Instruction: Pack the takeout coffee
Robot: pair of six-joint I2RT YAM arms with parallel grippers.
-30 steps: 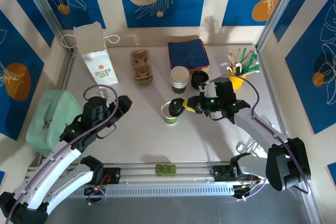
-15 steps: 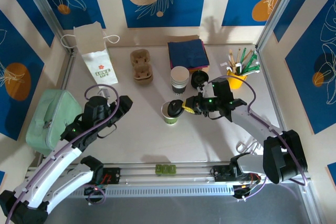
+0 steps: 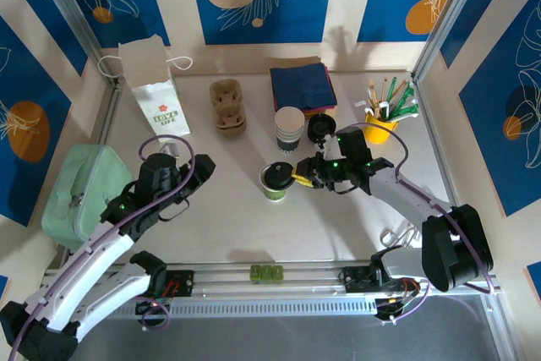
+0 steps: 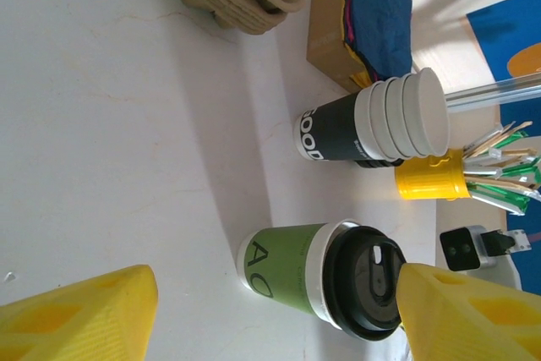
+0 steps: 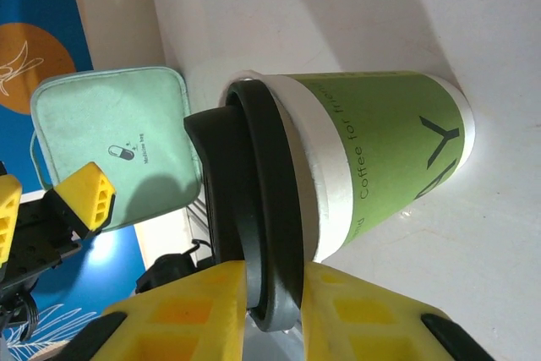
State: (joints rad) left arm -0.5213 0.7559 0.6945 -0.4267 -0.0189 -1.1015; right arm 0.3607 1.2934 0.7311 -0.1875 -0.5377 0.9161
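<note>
The left gripper (image 3: 196, 173) hangs released above the desk (image 3: 228, 226). At centre the takeout coffee cup (image 3: 274, 185) stands upright, black lid (image 3: 276, 175) on — capping looks unfinished. The right gripper (image 3: 297, 179) straddles the lid's rim; grasping or not, I cannot tell. Packing it remains.

And there was the takeout coffee cup (image 3: 274, 188), standing upright a little left of centre in the overhead view. It had a green paper wall with dark lettering and a white band just under the rim. The black lid (image 3: 277, 176) sat on top, round and covering the mouth. In the left wrist view the cup (image 4: 283, 270) showed low and centre, with the lid (image 4: 365, 281) on its right end and a recessed top panel visible. In the right wrist view the lid (image 5: 245, 209) sat tilted at the white rim of the cup (image 5: 380, 154) mid-frame. It was not yet pressed fully home.
</note>
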